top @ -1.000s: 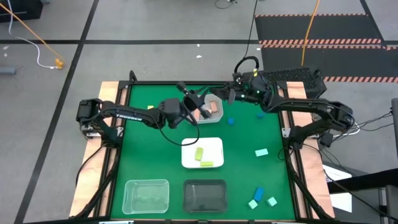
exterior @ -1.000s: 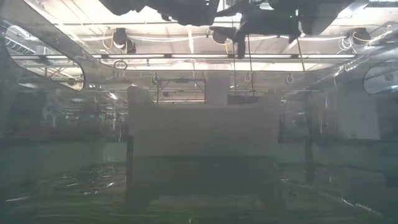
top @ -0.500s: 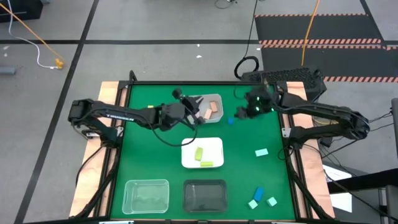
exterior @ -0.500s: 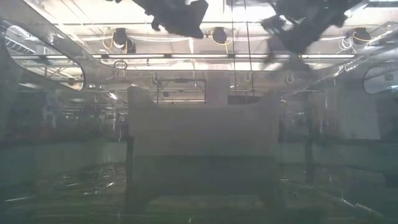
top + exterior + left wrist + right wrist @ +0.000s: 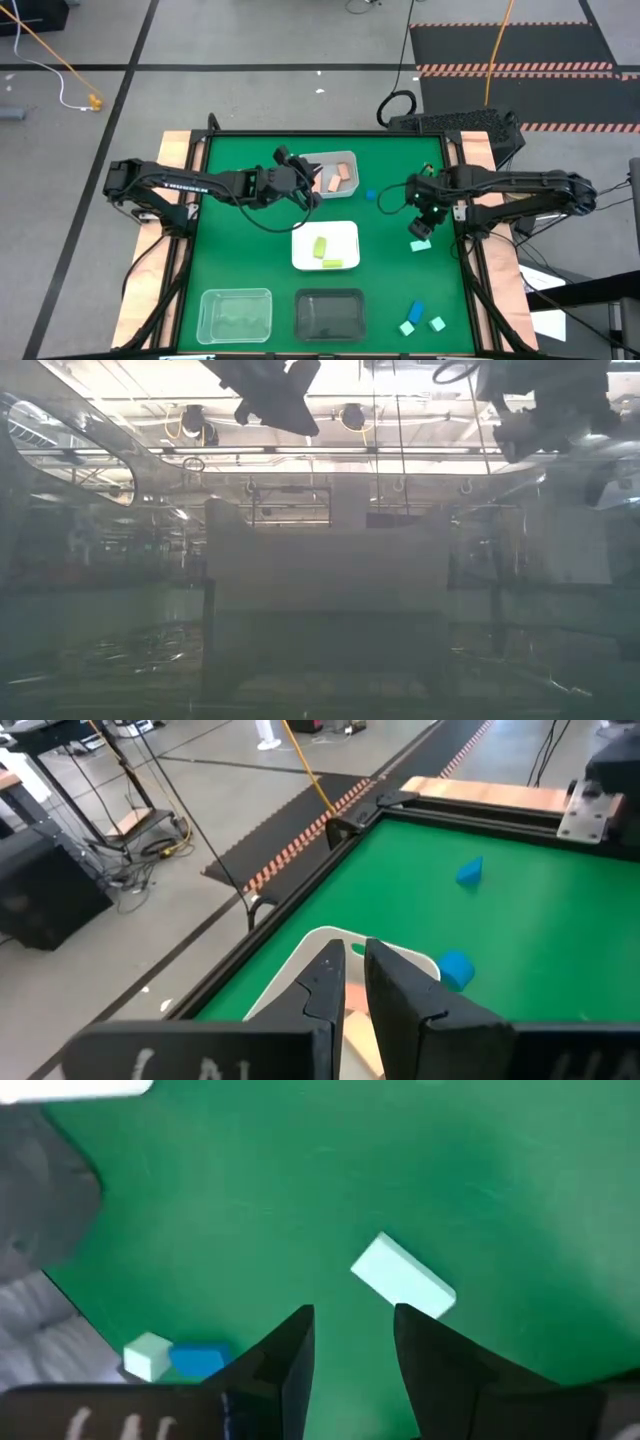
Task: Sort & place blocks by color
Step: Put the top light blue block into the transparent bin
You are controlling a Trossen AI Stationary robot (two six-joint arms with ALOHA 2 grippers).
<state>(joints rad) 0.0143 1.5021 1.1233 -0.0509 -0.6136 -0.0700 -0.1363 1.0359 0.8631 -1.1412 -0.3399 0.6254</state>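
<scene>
Three salmon blocks (image 5: 340, 176) lie in a pale tray (image 5: 347, 157) at the far middle. My left gripper (image 5: 303, 187) hovers shut at that tray's left side, holding nothing. My right gripper (image 5: 424, 222) points down, open, just above a mint bar (image 5: 420, 244) lying flat on the green mat; in the right wrist view the mint bar (image 5: 403, 1277) lies just beyond the gripper (image 5: 352, 1345). Two yellow-green blocks (image 5: 326, 254) lie in the white tray (image 5: 347, 232). A blue block (image 5: 370, 195) lies between the arms. One blue and two mint blocks (image 5: 418, 318) lie near the front right.
A clear tray (image 5: 236, 314) and a black tray (image 5: 330, 314) stand at the near edge. The left wrist view shows a second blue block (image 5: 470, 870) farther toward the far right corner. Wooden rails (image 5: 178, 200) border the mat.
My right gripper has swung from the far edge beside the pale tray toward the table's right and near side, sinking and tipping from nearly level to pointing down over the mint bar. My left gripper has drawn back a little toward the left off the pale tray and turned.
</scene>
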